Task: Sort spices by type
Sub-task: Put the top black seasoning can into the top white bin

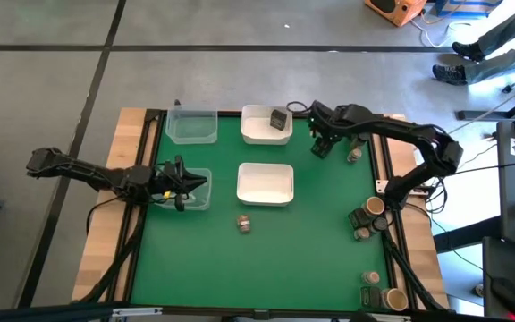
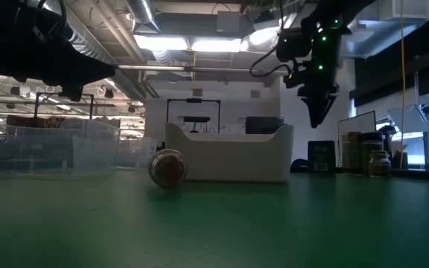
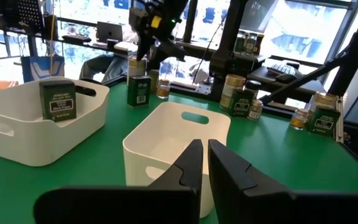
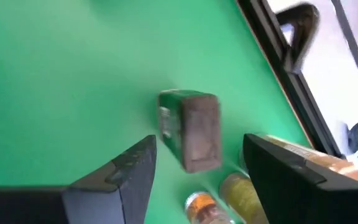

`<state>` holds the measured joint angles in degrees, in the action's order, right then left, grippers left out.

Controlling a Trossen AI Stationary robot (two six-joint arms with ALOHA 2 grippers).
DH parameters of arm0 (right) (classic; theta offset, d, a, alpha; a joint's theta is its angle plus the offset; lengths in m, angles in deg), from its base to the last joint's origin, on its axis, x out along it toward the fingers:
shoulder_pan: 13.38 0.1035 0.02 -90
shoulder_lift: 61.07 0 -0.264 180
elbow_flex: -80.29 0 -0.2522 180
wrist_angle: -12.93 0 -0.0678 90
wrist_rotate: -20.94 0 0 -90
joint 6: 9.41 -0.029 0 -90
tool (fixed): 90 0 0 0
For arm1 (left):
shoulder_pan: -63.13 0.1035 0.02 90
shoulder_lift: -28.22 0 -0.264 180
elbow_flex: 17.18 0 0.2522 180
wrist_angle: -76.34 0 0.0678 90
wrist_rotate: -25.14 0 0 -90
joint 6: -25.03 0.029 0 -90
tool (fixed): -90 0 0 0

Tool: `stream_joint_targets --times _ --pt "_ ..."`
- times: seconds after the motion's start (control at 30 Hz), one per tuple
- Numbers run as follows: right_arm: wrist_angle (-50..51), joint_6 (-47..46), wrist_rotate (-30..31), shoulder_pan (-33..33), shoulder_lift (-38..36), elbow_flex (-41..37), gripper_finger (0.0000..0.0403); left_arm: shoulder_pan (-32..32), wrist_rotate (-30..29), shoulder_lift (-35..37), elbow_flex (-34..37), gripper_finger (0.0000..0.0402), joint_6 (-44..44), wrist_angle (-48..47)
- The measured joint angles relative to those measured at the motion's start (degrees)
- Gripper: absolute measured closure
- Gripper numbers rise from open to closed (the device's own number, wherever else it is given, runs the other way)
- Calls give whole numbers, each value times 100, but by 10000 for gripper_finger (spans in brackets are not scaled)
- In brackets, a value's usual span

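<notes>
Right wrist view shows a dark green boxy tin (image 4: 190,129) standing on the green mat (image 4: 73,74), w/ the right gripper (image 4: 197,168) above it, fingers spread wide, one on each side of the tin, nothing held, no contact visible. Just beside that tin is a small round jar (image 4: 241,193) w/ a tan top, near the mat's black edge rail. High view: right gripper (image 1: 323,143) sits at the far right part of the mat, tin under it mostly hidden, small jar (image 1: 355,155) next to it. Another dark tin (image 1: 279,119) lies in the far white tray (image 1: 256,134); near white tray (image 1: 265,183) holds no spices that I can see. One brownish round jar (image 1: 245,223) lies on its side mid-mat, in front of that tray; low view shows the same jar (image 2: 167,167) tipped over. More spices grouped at right edge (image 1: 367,217) and near right corner (image 1: 382,293). Left gripper (image 1: 179,182) hovers over the nearer clear tub (image 1: 199,190) on the left side, fingers (image 3: 191,165) pressed together, holding nothing. Second clear tub (image 1: 192,126) at far left corner.
</notes>
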<state>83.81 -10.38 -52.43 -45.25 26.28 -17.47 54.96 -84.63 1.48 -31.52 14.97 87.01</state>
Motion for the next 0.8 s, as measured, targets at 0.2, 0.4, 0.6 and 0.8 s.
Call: stream_joint_targets --times 0.2,0.4,0.6,0.8 --pt "-283 381 -496 -447 2 -274 165 0 0 0 0 386 9 2" --pt "-456 465 -890 -653 2 -742 165 2 0 0 0 386 87 11" --pt "-1152 570 -828 -646 2 -1213 165 0 0 0 0 386 131 17" --pt "-1510 599 -829 -642 2 -1462 176 1 0 1 0 386 130 19"
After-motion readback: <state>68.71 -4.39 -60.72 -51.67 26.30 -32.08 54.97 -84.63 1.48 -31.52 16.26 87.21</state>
